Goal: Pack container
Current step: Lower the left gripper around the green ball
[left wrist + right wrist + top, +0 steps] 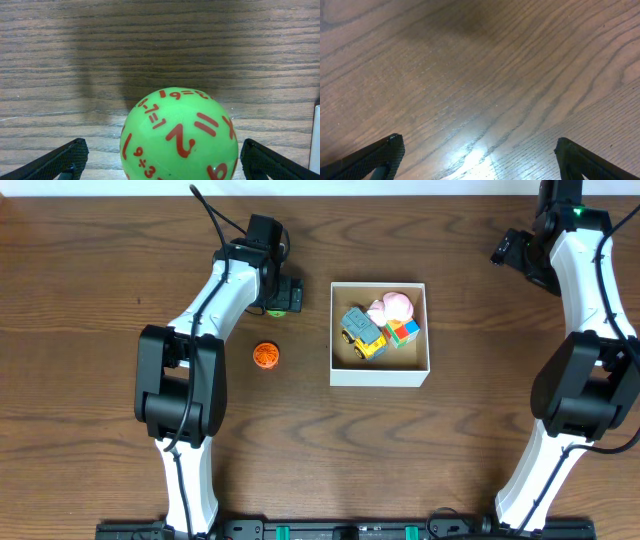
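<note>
The container [380, 372], a square box with white walls and a brown inside, sits at the table's middle. It holds a yellow and grey toy truck [362, 331], a pink toy [392, 306] and a coloured cube [404, 332]. A green ball with red numbers [179, 137] lies on the table between my left gripper's open fingers [162, 161], with gaps on both sides. In the overhead view the left gripper [276, 298] hides most of the ball [274, 311], left of the container. An orange ball [265, 355] lies nearer. My right gripper [480, 157] is open and empty over bare wood at the far right [515, 250].
The container's white wall edge [316, 140] shows at the right of the left wrist view. The brown wooden table [90, 400] spreads around everything. The arm bases stand at the near edge.
</note>
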`<state>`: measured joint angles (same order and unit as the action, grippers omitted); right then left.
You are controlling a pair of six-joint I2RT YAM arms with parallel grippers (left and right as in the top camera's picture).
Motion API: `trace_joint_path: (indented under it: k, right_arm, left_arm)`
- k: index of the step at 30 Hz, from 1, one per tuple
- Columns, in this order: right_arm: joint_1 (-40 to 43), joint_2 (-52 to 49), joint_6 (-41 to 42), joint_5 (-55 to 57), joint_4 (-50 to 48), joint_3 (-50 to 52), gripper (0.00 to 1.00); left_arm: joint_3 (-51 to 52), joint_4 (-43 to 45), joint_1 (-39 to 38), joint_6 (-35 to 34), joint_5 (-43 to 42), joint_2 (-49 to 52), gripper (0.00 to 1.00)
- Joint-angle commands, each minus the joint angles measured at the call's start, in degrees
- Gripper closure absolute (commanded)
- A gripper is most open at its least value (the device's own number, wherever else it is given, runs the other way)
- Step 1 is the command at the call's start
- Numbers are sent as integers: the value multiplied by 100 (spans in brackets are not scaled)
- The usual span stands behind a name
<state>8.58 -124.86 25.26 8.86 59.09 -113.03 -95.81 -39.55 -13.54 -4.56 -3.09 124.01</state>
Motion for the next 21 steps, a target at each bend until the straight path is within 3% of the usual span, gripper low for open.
trace_joint_path:
  k: [1,21]
  right_arm:
    - [-2,63,85,76,7,24,1]
    - [-2,63,85,76,7,24,1]
  left_arm:
    - [39,7,13,-68,-83,33,2]
    - [74,31,7,-46,-81,33,4]
